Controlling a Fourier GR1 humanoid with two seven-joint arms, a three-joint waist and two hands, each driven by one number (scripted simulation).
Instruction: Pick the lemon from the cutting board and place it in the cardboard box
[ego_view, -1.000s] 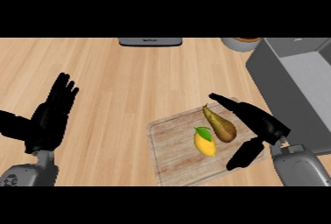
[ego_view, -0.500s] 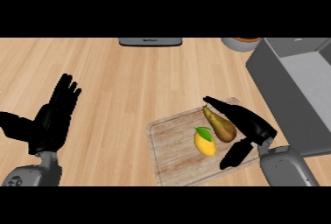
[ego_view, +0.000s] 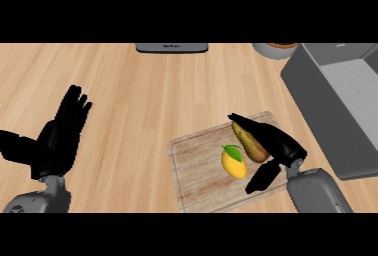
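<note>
Light wood table (ego_view: 162, 90), seen steeply from above. Cutting board (ego_view: 199, 167) lies at lower right of centre, pale wood, turned at an angle. Lemon (ego_view: 234, 163) sits on the board, yellow with a small green leaf at its upper end, about mid-board. Just right of it, a brown elongated item (ego_view: 250, 145), a pear; it lies lengthwise on the board, close beside the lemon, whether touching can't be told.

Right hand (ego_view: 275, 146) is over the board's right part, fingers straight and spread, open, gripping nothing. Its fingers reach over the upper end of the brown item; thumb points down toward the board's lower right edge. The lemon is uncovered, just left of the palm, in the gap between fingers and thumb. Whether the hand touches either item cannot be told. Grey forearm enters from the lower right.

Left hand (ego_view: 59, 137) at far left over bare table, open, fingers up and together, resting, well apart from the board.

Grey box (ego_view: 336, 105) stands at the right edge, open top, well apart from the lemon. Dark flat object (ego_view: 171, 47) at top centre edge; a round bowl-like thing (ego_view: 273, 49) at top right, partly cut off.
</note>
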